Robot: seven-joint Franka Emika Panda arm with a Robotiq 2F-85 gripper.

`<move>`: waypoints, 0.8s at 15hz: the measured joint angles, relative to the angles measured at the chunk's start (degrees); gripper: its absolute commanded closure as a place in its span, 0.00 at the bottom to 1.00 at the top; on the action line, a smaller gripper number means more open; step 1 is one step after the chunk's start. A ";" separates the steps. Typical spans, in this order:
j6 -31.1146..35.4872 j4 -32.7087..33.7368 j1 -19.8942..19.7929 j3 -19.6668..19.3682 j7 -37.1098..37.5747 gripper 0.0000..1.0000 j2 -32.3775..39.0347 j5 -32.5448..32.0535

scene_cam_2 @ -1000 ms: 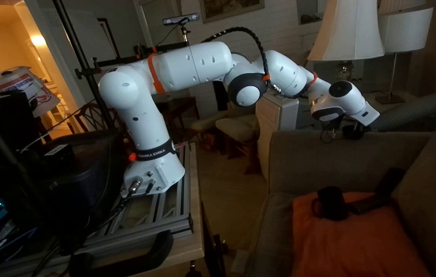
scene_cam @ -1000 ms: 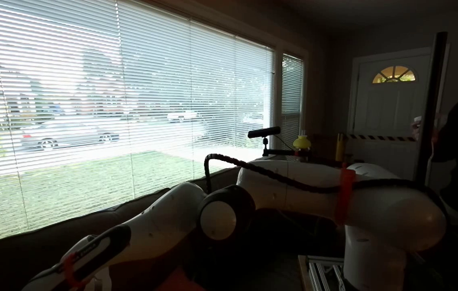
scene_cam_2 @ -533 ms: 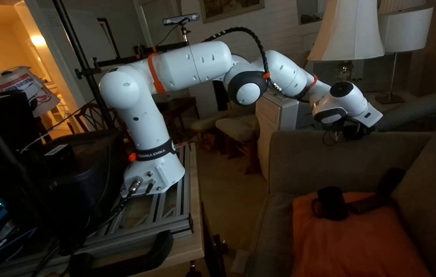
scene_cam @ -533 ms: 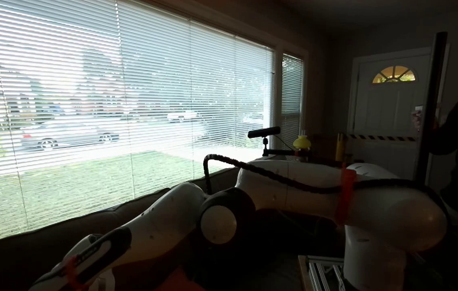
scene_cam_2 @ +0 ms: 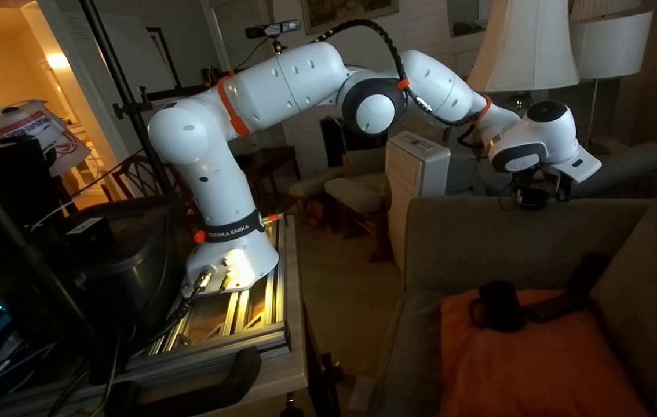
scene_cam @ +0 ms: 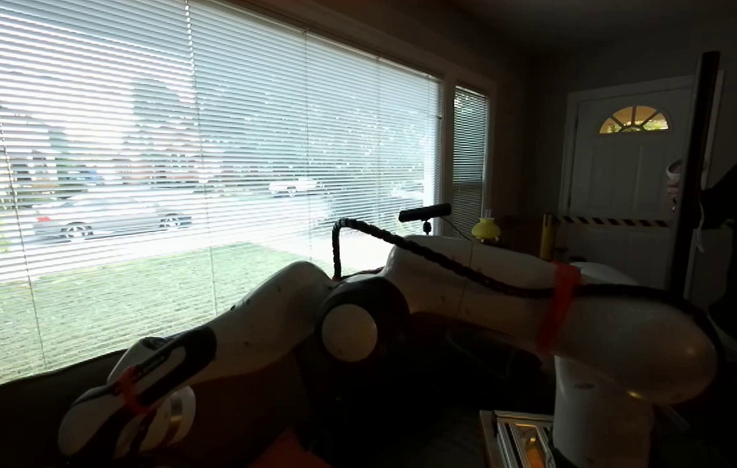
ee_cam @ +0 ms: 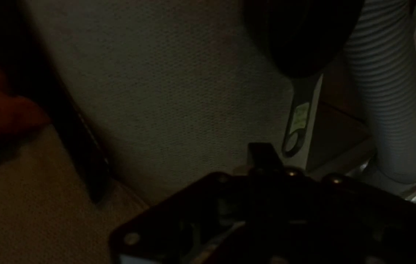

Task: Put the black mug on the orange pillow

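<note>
Black mug (scene_cam_2: 501, 306) on pillow (scene_cam_2: 537, 370), lower than gripper (ee_cam: 263, 161)

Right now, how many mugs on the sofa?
1. The black mug is on the orange pillow in an exterior view, beside a dark object I can't identify. Parts of the sofa are dark, so another may be hidden.

Bright window blinds (scene_cam: 212, 156) hang behind the sofa (scene_cam_2: 514, 249); the white door (scene_cam: 628, 166) is dim.
</note>
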 measured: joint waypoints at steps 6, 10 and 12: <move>-21.65 -1.43 -1.31 0.46 -1.06 0.44 -4.67 -0.86; -34.01 -1.32 -1.02 -1.82 -1.61 0.13 -5.74 -2.54; -36.10 -1.12 -0.41 -3.03 -2.09 0.00 -5.75 -3.59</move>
